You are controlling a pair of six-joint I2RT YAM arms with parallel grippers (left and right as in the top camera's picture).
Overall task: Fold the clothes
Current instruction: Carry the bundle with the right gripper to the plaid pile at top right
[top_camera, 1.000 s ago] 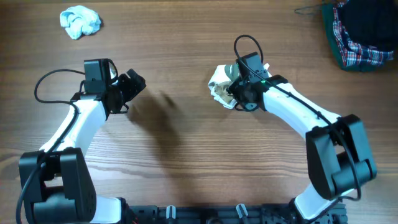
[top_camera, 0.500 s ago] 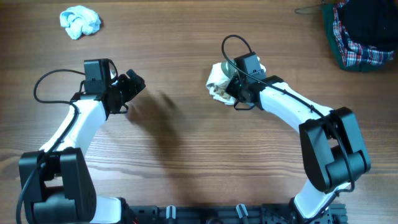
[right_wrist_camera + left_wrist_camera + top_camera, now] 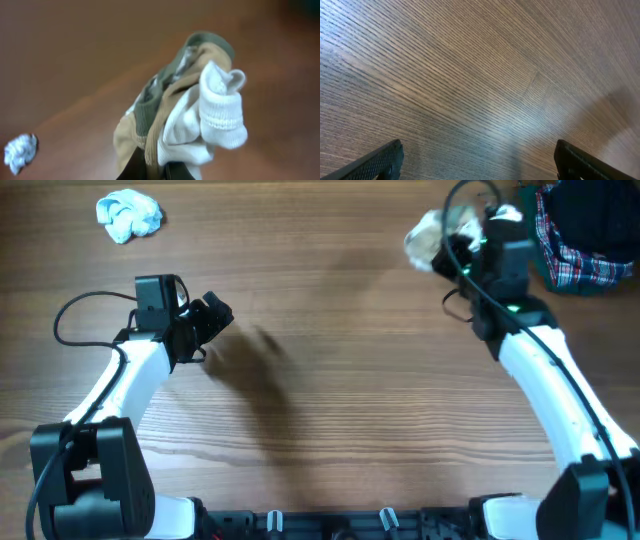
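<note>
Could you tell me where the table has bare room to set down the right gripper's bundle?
The widest bare patch is the table's middle, between the left gripper and the right arm. The top strip between the crumpled blue cloth and the bundle of socks is free too. The far right corner is crowded by the plaid clothes pile.

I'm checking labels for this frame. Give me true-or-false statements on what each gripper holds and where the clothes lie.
The right gripper is shut on the sock bundle. True.
The left gripper grips the light blue cloth. False: it is open and empty; the cloth lies apart, far left.
The plaid garment lies at the far right corner. True.
The sock bundle is all white. False: white, tan and olive.
</note>
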